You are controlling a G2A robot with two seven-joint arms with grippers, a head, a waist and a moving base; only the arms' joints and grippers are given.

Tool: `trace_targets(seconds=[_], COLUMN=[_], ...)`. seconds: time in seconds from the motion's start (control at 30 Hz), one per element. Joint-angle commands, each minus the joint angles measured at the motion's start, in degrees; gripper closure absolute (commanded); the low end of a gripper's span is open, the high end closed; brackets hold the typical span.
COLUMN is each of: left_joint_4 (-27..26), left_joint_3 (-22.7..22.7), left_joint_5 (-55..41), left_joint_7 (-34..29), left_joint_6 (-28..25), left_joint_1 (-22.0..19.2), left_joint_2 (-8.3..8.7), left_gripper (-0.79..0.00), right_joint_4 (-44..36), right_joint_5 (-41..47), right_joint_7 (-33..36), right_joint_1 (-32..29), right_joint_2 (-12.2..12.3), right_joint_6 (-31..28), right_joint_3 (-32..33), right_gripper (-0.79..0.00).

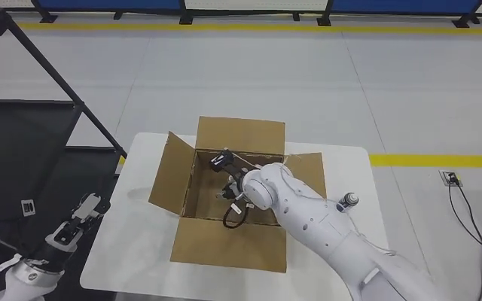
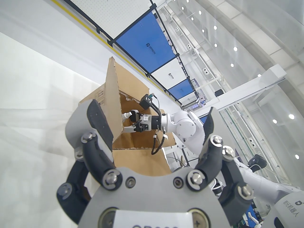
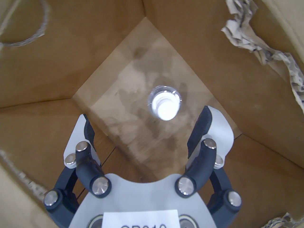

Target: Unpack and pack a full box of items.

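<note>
Probably light, stiff yet slick, the clear bottle (image 3: 165, 106) upright inside the box (image 3: 59, 72) suits a below-cap grip by the wide-spread right end effector (image 3: 145, 113), also inside the box.

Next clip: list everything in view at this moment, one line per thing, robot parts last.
cardboard box: one, brown, flaps open, mid-table.
bottle: one, clear with a white cap, upright on the box floor.
small object: one, pale with a dark top, on the table beside a side flap; too small to identify.
table: one, white.
black frame: one, beside the table.
right pincer: open, inside the box above the bottle.
left pincer: open, beside the table's edge, facing the box.
</note>
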Motion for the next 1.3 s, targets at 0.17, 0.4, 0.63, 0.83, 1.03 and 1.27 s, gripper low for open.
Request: trace_targets(seconds=[0.17,0.4,0.63,0.83,1.03,1.27], left_joint_4=[0.0,0.0,0.0,0.0,0.0,0.0], left_joint_3=[0.0,0.0,0.0,0.0,0.0,0.0], left_joint_5=[0.0,0.0,0.0,0.0,0.0,0.0], left_joint_7=[0.0,0.0,0.0,0.0,0.0,0.0], left_joint_6=[0.0,0.0,0.0,0.0,0.0,0.0], left_joint_1=[0.0,0.0,0.0,0.0,0.0,0.0], left_joint_2=[0.00,0.00,0.00,0.00,0.00,0.00], left_gripper=[-0.785,-0.785,-0.785,-0.785,-0.785,-0.785], right_joint_4=[10.1,16.0,18.1,11.5,-8.4,-50.2], right_joint_5=[2.6,2.0,3.5,1.3,-7.3,-27.0], right_joint_7=[-3.1,-3.1,-4.6,-5.3,-3.0,10.8], right_joint_1=[3.0,4.8,6.4,5.9,-0.3,-21.9], right_joint_2=[-4.0,-7.1,-7.9,-6.1,-1.3,7.6], right_joint_6=[-2.6,-2.4,-7.1,-6.3,2.6,8.7], right_joint_3=[-1.2,-2.4,-0.8,1.5,6.3,21.1], right_gripper=[0.000,0.000,0.000,0.000,0.000,0.000])
